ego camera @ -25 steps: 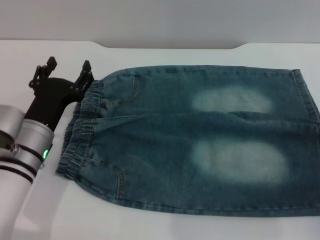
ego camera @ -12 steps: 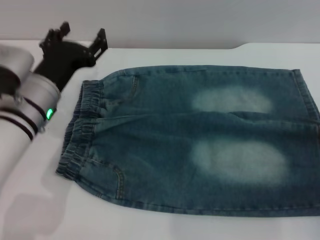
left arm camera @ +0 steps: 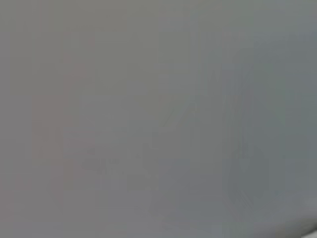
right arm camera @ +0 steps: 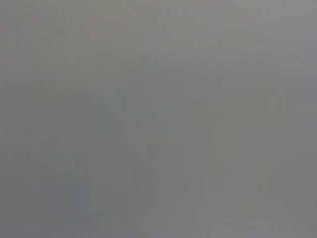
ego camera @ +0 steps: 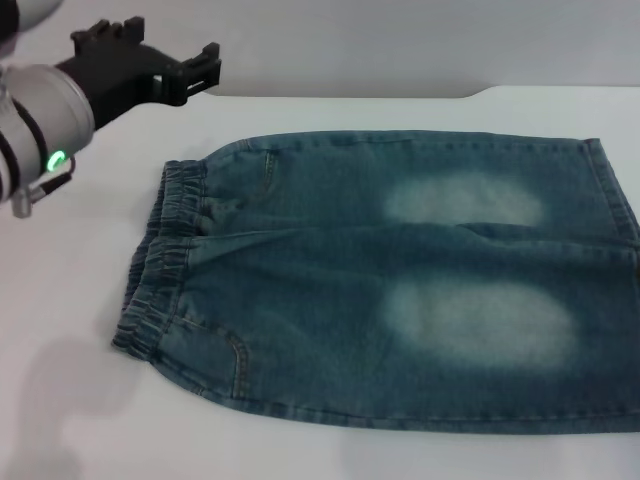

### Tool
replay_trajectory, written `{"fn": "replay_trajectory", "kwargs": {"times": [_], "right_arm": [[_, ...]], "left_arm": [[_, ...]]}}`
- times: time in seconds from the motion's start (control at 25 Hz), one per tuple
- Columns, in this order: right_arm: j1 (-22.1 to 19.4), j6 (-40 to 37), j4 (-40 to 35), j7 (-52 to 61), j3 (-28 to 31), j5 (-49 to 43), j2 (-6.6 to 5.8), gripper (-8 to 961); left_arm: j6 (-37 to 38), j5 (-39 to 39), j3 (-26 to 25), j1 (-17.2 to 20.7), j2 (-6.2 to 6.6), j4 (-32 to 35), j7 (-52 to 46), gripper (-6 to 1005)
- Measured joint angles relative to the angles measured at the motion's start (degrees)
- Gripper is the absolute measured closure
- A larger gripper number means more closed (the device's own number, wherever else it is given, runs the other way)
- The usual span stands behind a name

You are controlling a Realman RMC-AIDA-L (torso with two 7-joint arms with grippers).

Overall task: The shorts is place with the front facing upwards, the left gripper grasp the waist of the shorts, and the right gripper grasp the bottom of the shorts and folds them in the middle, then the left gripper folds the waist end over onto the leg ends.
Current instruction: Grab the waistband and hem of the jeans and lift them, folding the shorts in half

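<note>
Blue denim shorts (ego camera: 400, 280) lie flat on the white table, front up. Their elastic waist (ego camera: 160, 250) points left and the leg ends (ego camera: 615, 200) reach the right edge of the head view. My left gripper (ego camera: 160, 60) hangs raised at the far left, above and behind the waist, open and holding nothing, clear of the cloth. The right gripper is out of view. Both wrist views show only plain grey.
The white table (ego camera: 70, 300) has bare surface left of the waist and in front of the shorts. Its back edge (ego camera: 340, 95) runs along the grey wall.
My left arm has lifted away from the waist corner, rising and pulling back to the far left. The shorts have not moved.
</note>
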Motion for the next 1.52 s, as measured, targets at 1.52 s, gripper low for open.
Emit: {"fn": "replay_trajectory", "kwargs": {"times": [1.52], "right_arm": [[2.93,30.21,34.62,-7.05,18.57,-5.80,-24.59,257]], "left_arm": [[-30.14,12.99,-6.12,-9.84,-0.26,-1.18,-12.83,222]]}}
